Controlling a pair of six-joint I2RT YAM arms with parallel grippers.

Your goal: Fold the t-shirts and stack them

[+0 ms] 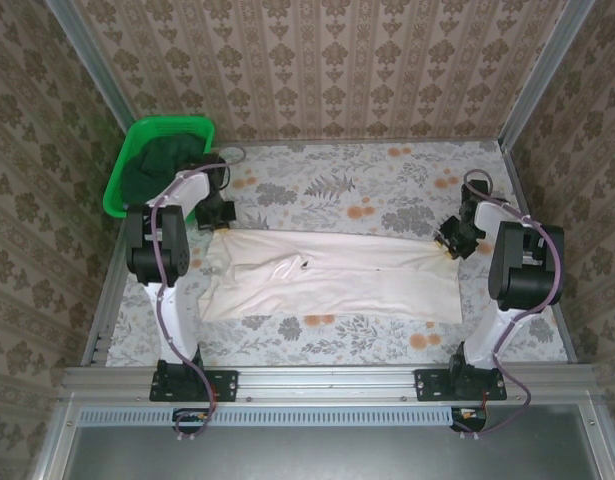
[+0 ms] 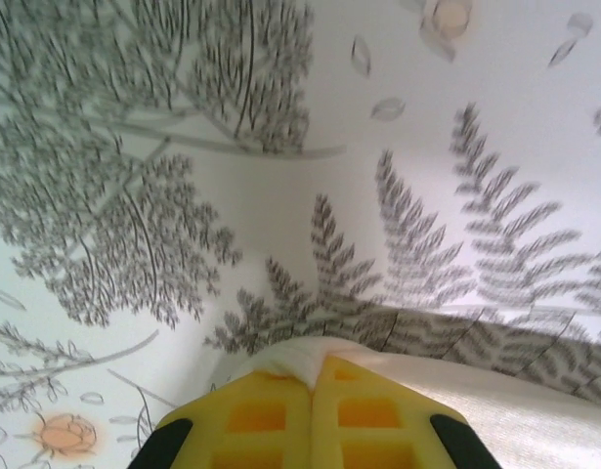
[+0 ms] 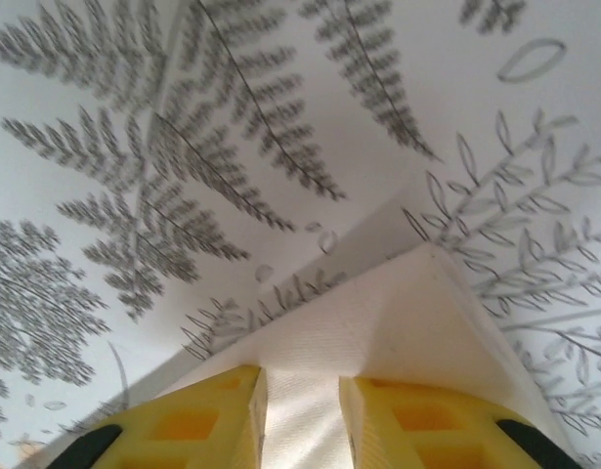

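Here the large pale cream-pink cloth t-shirt (image 1: 327,280) lies spread across the floral tabletop (image 1: 387,180), the left tool (image 2: 313,369) clamped on its left edge, the right tool (image 3: 302,386) open over its right end.

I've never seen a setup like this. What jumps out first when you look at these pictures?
A large cream t-shirt lies spread across the flowery table, pinched at its left end by the left gripper, the right gripper open over its right end. At the far left corner, a bright green basket holds a dark green t-shirt.
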